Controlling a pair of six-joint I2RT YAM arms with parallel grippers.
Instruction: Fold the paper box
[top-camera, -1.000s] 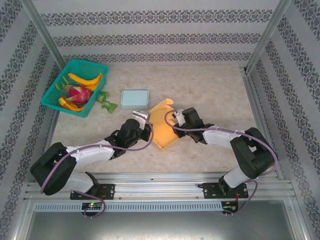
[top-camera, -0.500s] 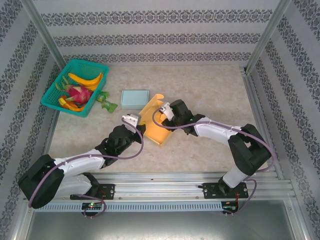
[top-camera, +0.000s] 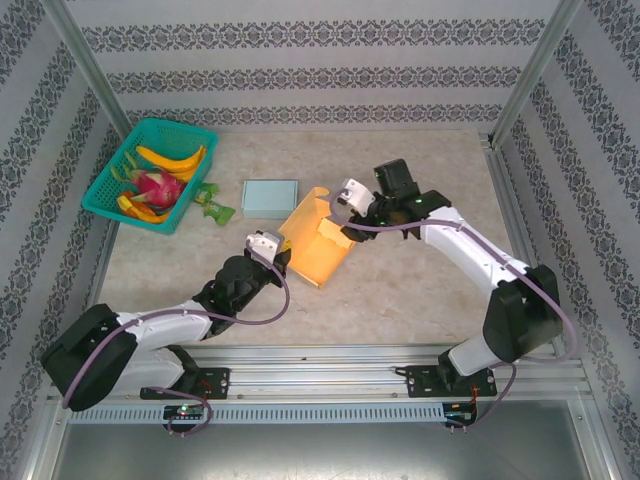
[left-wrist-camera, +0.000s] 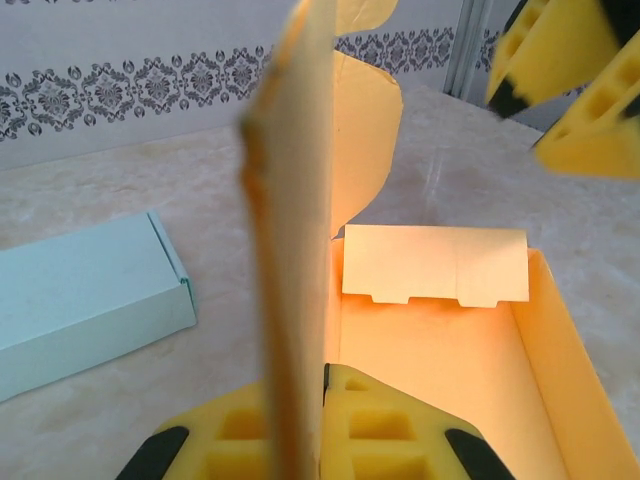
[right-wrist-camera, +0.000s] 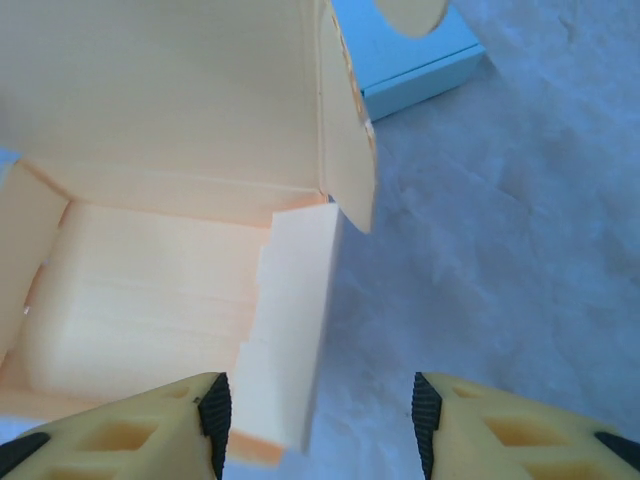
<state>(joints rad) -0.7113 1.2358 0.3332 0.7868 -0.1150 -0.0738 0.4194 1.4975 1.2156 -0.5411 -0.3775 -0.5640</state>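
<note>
Near the middle of the surface, pinches a raised side wall of the orange paper box with the left hand, foam pads pressed shut on both faces of the card. Holds the right hand above the box's far end with fingers spread, gripping nothing, beside a pale inner flap. Leaves the box open-topped and tilted, just beside a pale blue box, well apart from a green basket at far left.

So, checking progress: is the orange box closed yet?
Open: the box shows its empty inside, lid standing up.
</note>
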